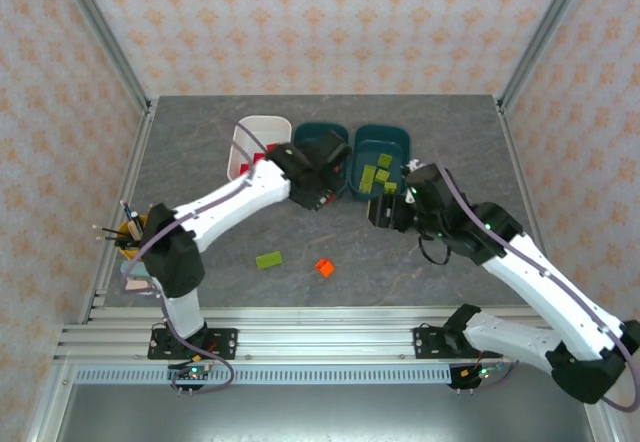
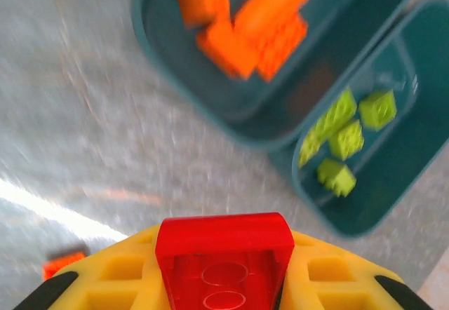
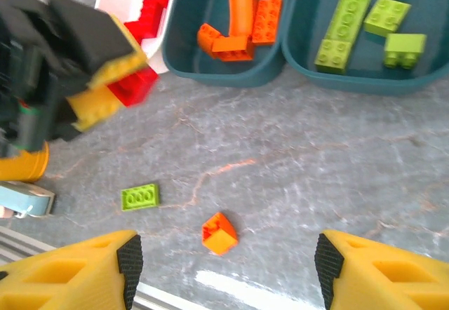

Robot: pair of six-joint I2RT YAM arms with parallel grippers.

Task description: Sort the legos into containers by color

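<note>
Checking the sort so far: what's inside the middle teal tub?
About four orange legos, no other color visible, lie in the middle teal tub. From above, the left arm covers the tub's near part, so anything under it is hidden there.

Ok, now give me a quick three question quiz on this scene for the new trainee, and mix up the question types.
1. True or false: the left claw is shut on a red brick.
2. Multiple choice: which tub holds the orange bricks? A, the white tub. B, the middle teal tub. C, the right-hand teal tub.
3. Short answer: how many bricks lie loose on the table, and in which colours?

Key
1. True.
2. B.
3. Two: a lime green brick and a loose orange brick.
</note>
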